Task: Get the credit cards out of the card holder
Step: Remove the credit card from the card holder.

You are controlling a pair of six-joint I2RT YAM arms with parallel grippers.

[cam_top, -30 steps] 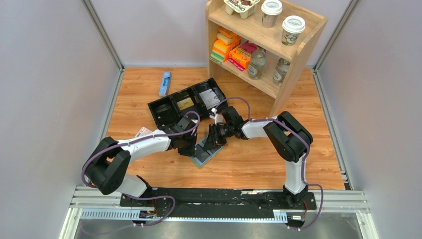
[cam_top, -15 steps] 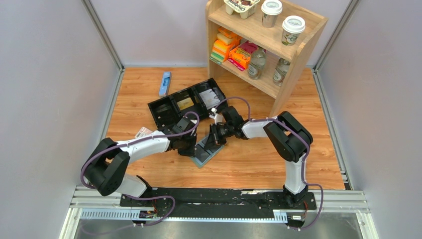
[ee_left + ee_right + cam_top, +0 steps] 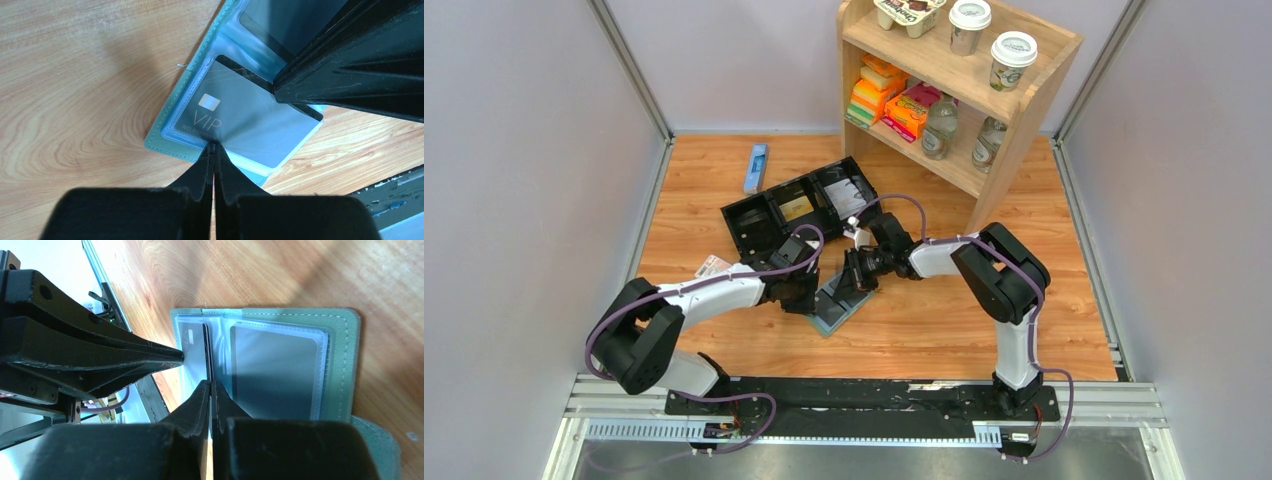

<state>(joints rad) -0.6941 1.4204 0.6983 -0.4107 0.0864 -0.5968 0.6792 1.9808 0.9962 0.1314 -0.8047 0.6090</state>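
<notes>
We are seeing the left gripper (image 3: 212,146) clenched, jaws pressed flat together, tip touching the edge of the clear pocket (image 3: 295,145) that is holding the VIP card (image 3: 235,117). Whether a sliver of pocket is pinched in there, we are not able to tell. The right gripper (image 3: 210,384) is sitting at the opposite edge of the same pocket, jaws nearly together and nipping the dark edge of that card. The card is standing tilted up in the right wrist view. Card alone or card plus sleeve, we cannot tell.

Both tips are meeting over the card holder (image 3: 839,312), which is lying open, inside up, on the wooden table (image 3: 924,335) between the two arms. Its green cover is lying flat on the wood. In the other pocket we are seeing a grey card (image 3: 275,370) lying flat.

Going outward, the black tray (image 3: 799,210) with three compartments is sitting just beyond the grippers. A pink-and-white packet (image 3: 712,266) is poking out beside the left arm. A blue item (image 3: 756,167) is lying near the far left wall, well apart from the holder. At far right a wooden shelf (image 3: 1014,110) is standing, holding boxes, bottles and lidded cups (image 3: 1013,55).
</notes>
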